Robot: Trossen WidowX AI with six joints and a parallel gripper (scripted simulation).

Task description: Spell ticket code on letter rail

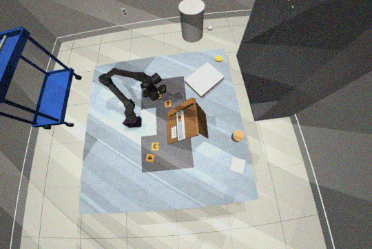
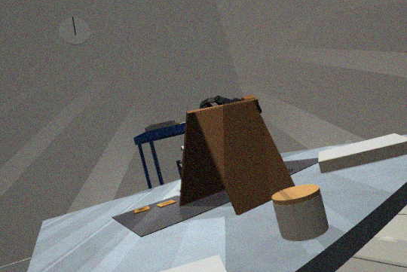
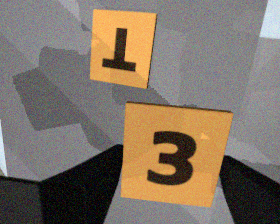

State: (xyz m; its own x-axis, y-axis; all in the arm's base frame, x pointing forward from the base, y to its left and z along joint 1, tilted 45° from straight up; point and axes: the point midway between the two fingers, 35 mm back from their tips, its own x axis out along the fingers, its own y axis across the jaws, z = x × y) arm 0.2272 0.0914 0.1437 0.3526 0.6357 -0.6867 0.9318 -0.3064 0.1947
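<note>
My gripper [image 1: 158, 96] [image 3: 171, 157] is shut on an orange tile marked 3 [image 3: 177, 150], its face towards the wrist camera; in the top view the arm mostly hides it. A T tile [image 1: 167, 103] [image 3: 122, 48] lies on the dark mat, beyond the held tile in the wrist view. A C tile [image 1: 155, 146] [image 2: 166, 203] and an A tile [image 1: 150, 158] [image 2: 142, 209] lie near the mat's other end. The brown board [image 1: 191, 128] [image 2: 249, 154] stands tilted, with a pale rail [image 1: 181, 132] holding one orange tile [image 1: 180, 117], letter unclear. The white ticket [image 1: 173, 132] is unreadable.
The dark mat [image 1: 167, 163] [image 2: 143, 227] lies under the board. A white slab [image 1: 204, 78] [image 2: 362, 151] is behind it. A lidded canister [image 1: 238, 136] [image 2: 300, 215], a white square [image 1: 238, 165] and a yellow disc [image 1: 218, 58] stand or lie towards the counter's far side.
</note>
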